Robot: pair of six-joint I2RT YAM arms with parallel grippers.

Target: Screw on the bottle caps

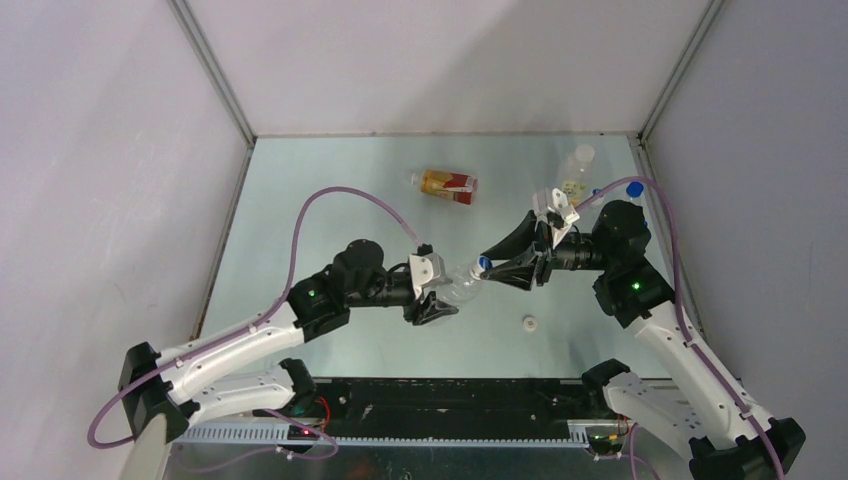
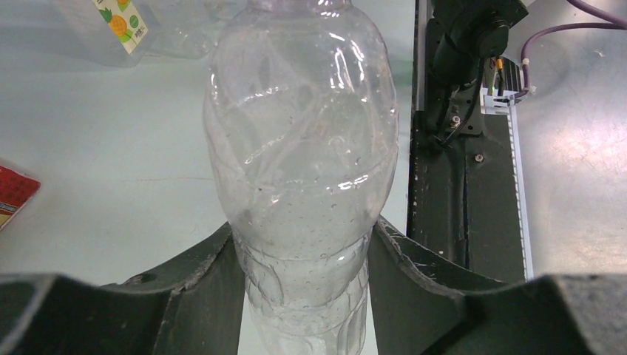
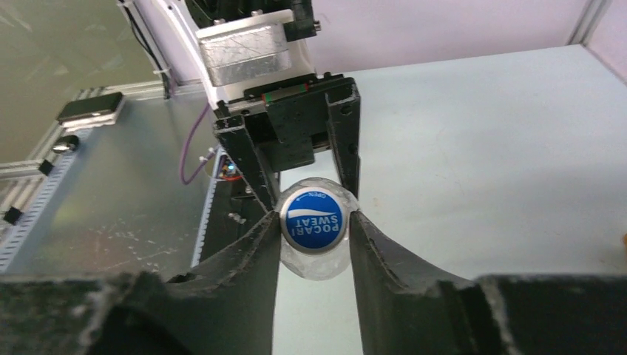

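Mid-desk, toward near edge: left gripper clamps clear bottle sideways; right gripper pinches blue cap at its mouth. Risk: cap sits crooked & cross-threads, or soft bottle spins w/ the twist.

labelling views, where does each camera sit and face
Top external: above and behind the robot, looking down on the table; left arm and right arm show.
Left wrist: looks past the left pincer along the clear bottle it grips.
Right wrist: faces the left arm; right pincer grips the blue cap.
Both wrist views share that bottle.
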